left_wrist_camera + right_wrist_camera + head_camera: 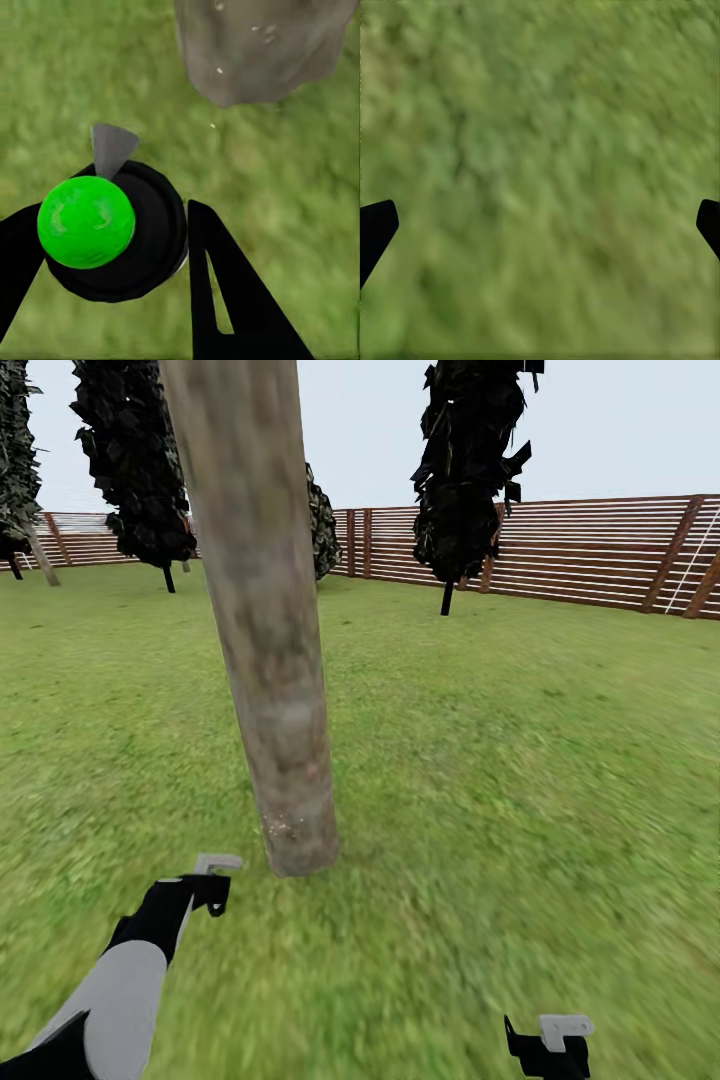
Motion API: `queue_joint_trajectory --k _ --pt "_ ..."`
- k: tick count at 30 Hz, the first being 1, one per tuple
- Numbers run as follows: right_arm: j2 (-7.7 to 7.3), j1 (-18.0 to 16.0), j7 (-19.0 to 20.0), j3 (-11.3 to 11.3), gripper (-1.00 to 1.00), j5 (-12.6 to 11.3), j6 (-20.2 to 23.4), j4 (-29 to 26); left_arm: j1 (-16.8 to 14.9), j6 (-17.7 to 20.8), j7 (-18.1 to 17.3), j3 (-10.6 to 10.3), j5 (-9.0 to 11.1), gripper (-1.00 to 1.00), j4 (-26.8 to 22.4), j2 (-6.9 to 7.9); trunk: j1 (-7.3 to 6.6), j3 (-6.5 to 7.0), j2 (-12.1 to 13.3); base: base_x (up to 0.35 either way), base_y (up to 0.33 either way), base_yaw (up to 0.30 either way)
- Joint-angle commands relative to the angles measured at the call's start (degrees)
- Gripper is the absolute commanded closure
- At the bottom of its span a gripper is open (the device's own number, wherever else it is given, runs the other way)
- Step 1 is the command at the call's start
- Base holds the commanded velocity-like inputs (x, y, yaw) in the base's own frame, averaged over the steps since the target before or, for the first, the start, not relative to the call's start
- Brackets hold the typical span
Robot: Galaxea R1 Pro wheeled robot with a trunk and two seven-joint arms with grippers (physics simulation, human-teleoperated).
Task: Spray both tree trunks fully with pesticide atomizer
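Note:
A thick mottled grey-tan tree trunk (270, 660) rises from the lawn just ahead of me. Its foot (255, 45) also appears in the left wrist view, dotted with a few pale specks. My left gripper (205, 890) hovers low beside the trunk's base, on its left. It is shut on the pesticide atomizer (86, 221), a black round body with a bright green cap. The atomizer's grey nozzle (215, 863) points toward the trunk. My right gripper (548, 1045) hangs open over bare grass (540, 150), well to the right of the tree and holding nothing.
A brown slatted fence (600, 555) closes off the lawn at the back. Dark thin-stemmed trees (465, 480) stand in front of it, and a pale slanted trunk (42, 557) shows far left. Open grass spreads right of the near trunk.

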Motion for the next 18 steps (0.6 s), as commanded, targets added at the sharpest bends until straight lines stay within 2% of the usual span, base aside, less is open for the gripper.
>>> queue_joint_trajectory --k 1,3,4,6,8,10,11,12,13,14,16,18 --pt "-0.01 -0.05 -0.16 -0.37 -1.00 0.63 -0.22 0.09 -0.04 0.67 -0.48 0.15 0.01 1.00 -0.01 -0.26 -0.01 -0.05 -0.02 0.000 0.000 0.000" --pt "-0.02 -0.05 -0.16 -0.37 -1.00 0.66 -0.23 0.10 -0.17 1.05 -0.49 0.00 0.12 1.00 0.14 -2.19 -0.01 -0.05 -0.02 0.000 0.000 0.000" --pt "-0.03 -0.05 -0.16 -0.37 -1.00 0.68 -0.22 0.11 -0.24 1.15 -0.48 -0.12 0.05 1.00 0.12 -4.29 -0.01 -0.05 -0.02 0.000 0.000 0.000" --pt "-0.03 -0.05 -0.16 -0.37 -1.00 0.72 -0.22 0.17 -0.71 1.25 -0.49 -0.18 0.03 1.00 0.03 -6.02 -0.01 -0.05 -0.02 0.000 0.000 0.000" --pt "-0.04 -0.05 -0.16 -0.37 -1.00 0.73 -0.22 0.19 -1.22 1.41 -0.53 -0.17 0.10 1.00 -0.01 -6.07 -0.01 -0.05 -0.02 0.000 0.000 0.000" --pt "-0.04 -0.05 -0.16 -0.37 -1.00 0.73 -0.23 0.19 -1.46 2.61 -0.56 -0.18 0.14 1.00 -0.22 -5.46 -0.01 -0.05 -0.02 0.000 0.000 0.000" --pt "-0.04 -0.05 -0.16 -0.37 -1.00 0.74 -0.22 0.20 -2.00 4.18 -0.69 -0.14 0.23 1.00 -0.28 -3.31 -0.01 -0.05 -0.02 0.000 0.000 0.000" --pt "-0.04 -0.05 -0.16 -0.37 -1.00 0.74 -0.22 0.20 -2.68 4.66 -1.35 -0.13 0.28 1.00 -0.23 -1.84 -0.01 -0.05 -0.02 0.000 0.000 0.000" --pt "-0.04 -0.05 -0.16 -0.37 -1.00 0.74 -0.24 0.20 -3.25 4.95 -3.04 -0.12 0.26 1.00 -0.24 -0.78 -0.01 -0.05 -0.02 0.000 0.000 0.000" --pt "-0.04 -0.05 -0.16 -0.37 -1.00 0.74 -0.23 0.20 -3.53 5.08 -4.44 -0.14 0.14 1.00 -0.25 -0.43 -0.01 -0.05 -0.02 0.000 0.000 0.000" --pt "-0.04 -0.05 -0.16 -0.37 -1.00 0.74 -0.22 0.20 -4.06 5.30 -7.15 -0.21 -0.09 1.00 -0.27 -1.04 -0.01 -0.05 -0.02 0.000 0.000 0.000" --pt "-0.04 -0.05 -0.16 -0.37 -1.00 0.74 -0.22 0.20 -4.16 5.34 -7.59 -0.47 -0.37 1.00 -0.27 -3.44 -0.01 -0.05 -0.02 0.000 0.000 0.000"
